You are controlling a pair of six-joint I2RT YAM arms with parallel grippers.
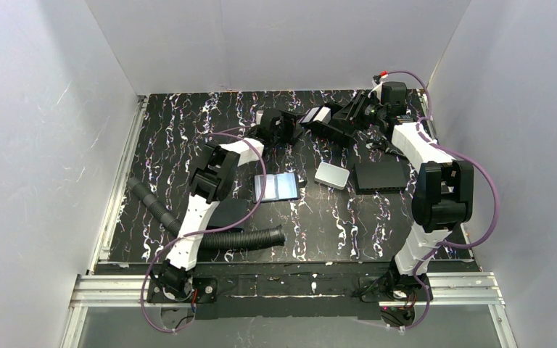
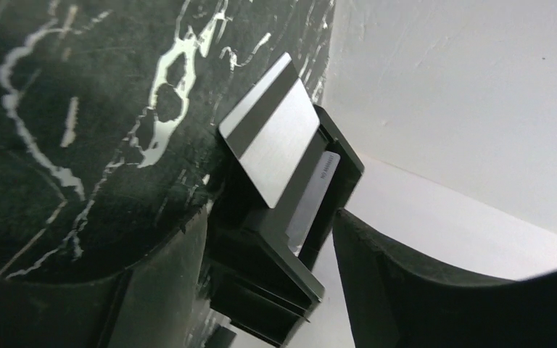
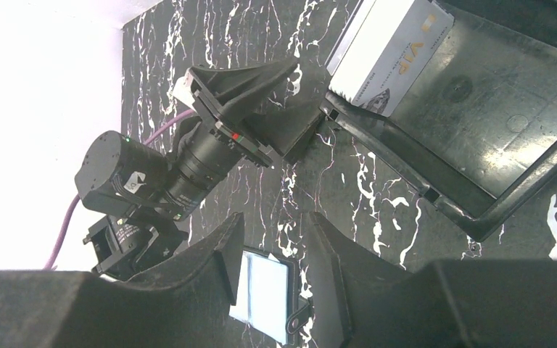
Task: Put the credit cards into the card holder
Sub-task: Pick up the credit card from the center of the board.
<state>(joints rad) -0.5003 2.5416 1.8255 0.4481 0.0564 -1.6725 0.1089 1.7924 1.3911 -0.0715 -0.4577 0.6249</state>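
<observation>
The right wrist view cuts off the pale card (image 3: 392, 52) at the top edge and the card holder (image 3: 493, 138) at the right edge. The open card booklet on the surface (image 3: 377, 188) shows only between the right jaws, its sides hidden. In the left wrist view a white card (image 2: 319, 190) is mostly hidden behind the grey card (image 2: 275, 138), its print unreadable.

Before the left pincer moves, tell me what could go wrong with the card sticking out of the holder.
1. The grey striped card sits only partly in the card holder; a nudge might tip it out.
2. The left pincer has its open fingers just short of the holder's end, so moving in may clamp or shift the holder instead of seating the card.
3. A white card sits just behind it in the holder; pushing down could jam one against the other.
</observation>
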